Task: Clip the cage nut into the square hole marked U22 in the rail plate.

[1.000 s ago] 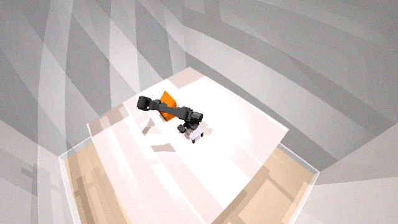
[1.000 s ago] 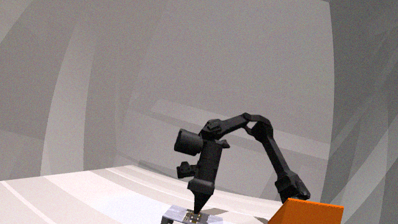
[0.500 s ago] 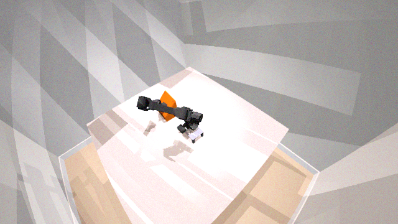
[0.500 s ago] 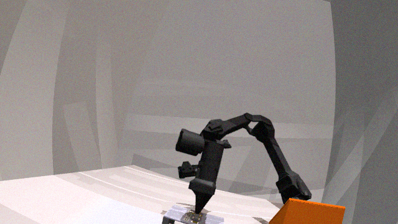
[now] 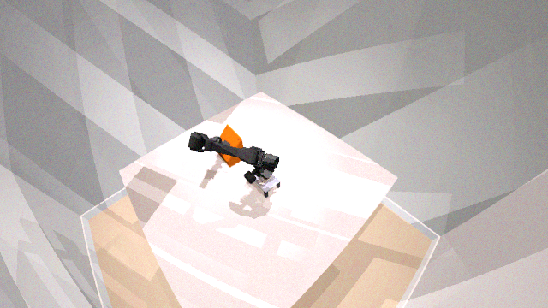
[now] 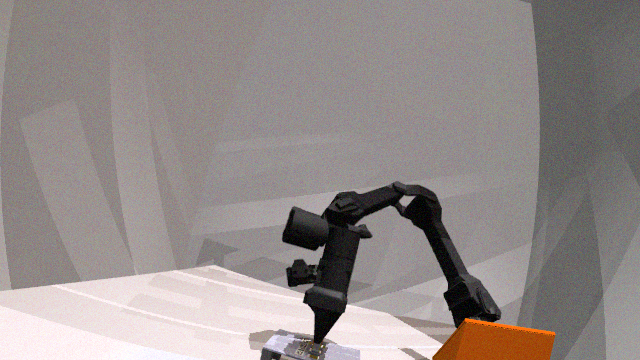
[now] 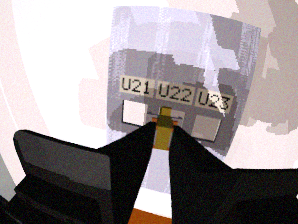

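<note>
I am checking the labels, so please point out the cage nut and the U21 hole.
Cage nut [image 7: 162, 138]: wrist view, on its yellow body.
U21 hole [image 7: 134, 112]: wrist view, middle of the opening.

The plate [image 5: 269, 184] [image 6: 340, 352] [image 7: 150, 30] bears three tags in a row; in the wrist view they read "U21" [image 7: 136, 85], "U22" [image 7: 175, 93] and "U23" [image 7: 214, 100], dark characters on pale beige, each beside a square hole.
</note>
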You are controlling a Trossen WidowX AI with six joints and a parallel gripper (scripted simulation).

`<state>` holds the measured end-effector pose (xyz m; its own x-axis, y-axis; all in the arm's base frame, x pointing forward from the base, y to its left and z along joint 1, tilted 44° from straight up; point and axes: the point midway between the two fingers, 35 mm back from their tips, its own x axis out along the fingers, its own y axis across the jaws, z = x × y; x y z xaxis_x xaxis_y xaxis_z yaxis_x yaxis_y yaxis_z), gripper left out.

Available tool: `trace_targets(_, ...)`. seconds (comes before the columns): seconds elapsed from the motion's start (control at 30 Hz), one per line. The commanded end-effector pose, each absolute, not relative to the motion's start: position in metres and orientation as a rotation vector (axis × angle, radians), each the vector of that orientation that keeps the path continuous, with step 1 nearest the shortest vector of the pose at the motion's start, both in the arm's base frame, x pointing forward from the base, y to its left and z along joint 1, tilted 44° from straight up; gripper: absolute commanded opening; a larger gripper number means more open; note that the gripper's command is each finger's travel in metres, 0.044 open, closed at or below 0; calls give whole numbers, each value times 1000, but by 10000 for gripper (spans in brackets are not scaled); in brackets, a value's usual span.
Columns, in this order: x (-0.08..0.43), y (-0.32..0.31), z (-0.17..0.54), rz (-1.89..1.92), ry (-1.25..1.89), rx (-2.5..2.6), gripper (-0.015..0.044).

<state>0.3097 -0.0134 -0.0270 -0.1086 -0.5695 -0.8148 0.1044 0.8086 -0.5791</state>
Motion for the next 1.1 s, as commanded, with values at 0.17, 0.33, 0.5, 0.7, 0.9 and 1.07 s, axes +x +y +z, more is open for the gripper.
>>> trace_targets(0.17, 311, -13, -25, -575, 1585, -364, 27)
trace_targets(0.33, 311, -13, -25, -574, 1585, -363, 27)
trace_targets(0.5, 311, -14, -25, -565, 1586, -354, 27)
trace_targets(0.7, 311, -14, -25, -562, 1587, -350, 27)
trace_targets(0.9, 311, -14, -25, -558, 1587, -346, 27)
trace_targets(1.07, 311, -15, -24, -551, 1588, -339, 27)
